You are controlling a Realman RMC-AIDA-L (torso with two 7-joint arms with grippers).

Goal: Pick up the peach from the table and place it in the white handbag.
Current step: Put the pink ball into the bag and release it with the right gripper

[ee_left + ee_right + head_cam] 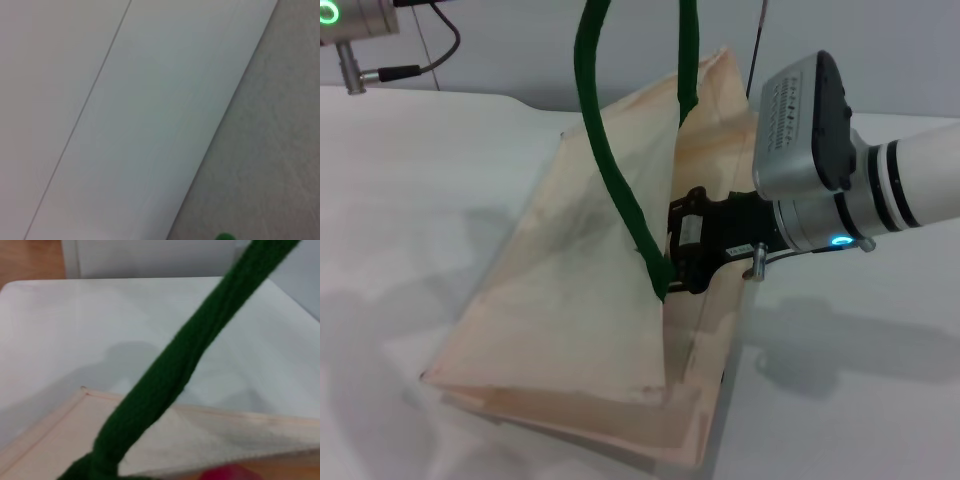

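Observation:
The white handbag (pixel 570 310) stands tilted on the table, its dark green handles (pixel 608 170) pulled taut upward and out of the top of the head view. My right gripper (pixel 682 260) reaches in from the right and sits at the bag's open mouth, beside a handle's base. The right wrist view shows a handle (pixel 175 375), the bag's rim (pixel 210 440) and a magenta sliver of the peach (pixel 230 474) at the edge nearest the camera, and the gripper is opening. The peach is hidden in the head view. Only my left arm's wrist (pixel 355 25) shows, at the far left.
The white table (pixel 410 180) spreads around the bag on the left and right. A wall stands behind it. The left wrist view shows only wall panels and a green speck (pixel 225 236) at the edge.

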